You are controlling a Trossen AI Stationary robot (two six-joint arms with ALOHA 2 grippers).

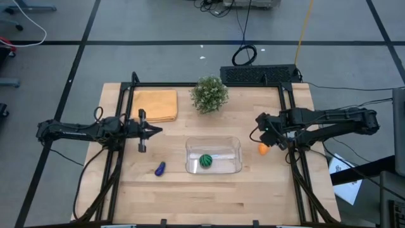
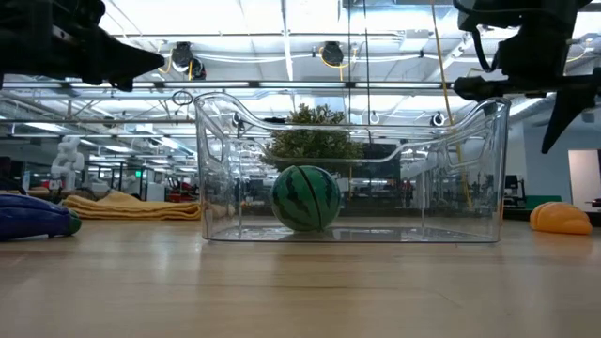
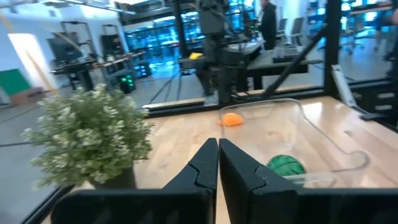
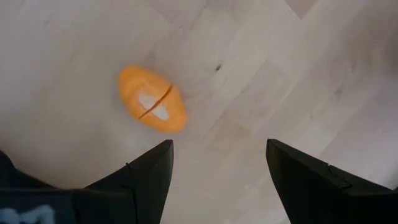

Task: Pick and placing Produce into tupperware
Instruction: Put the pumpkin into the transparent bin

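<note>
the right gripper, jaws spread wide, is hovering over the orange piece lying just beside the tupperware, apparently lining up a grasp, while the left gripper is waiting closed beyond the tupperware's other side.

A robot lab or big workshop hall is shown. A wooden bench with a black metal frame is set on a grey floor marked with dark lines. Loose cables are seen on that floor. Behind the bench, a long open room with bright ceiling lights, pipes, more work tables and machines is seen. A person is seen standing far back among them.
</note>
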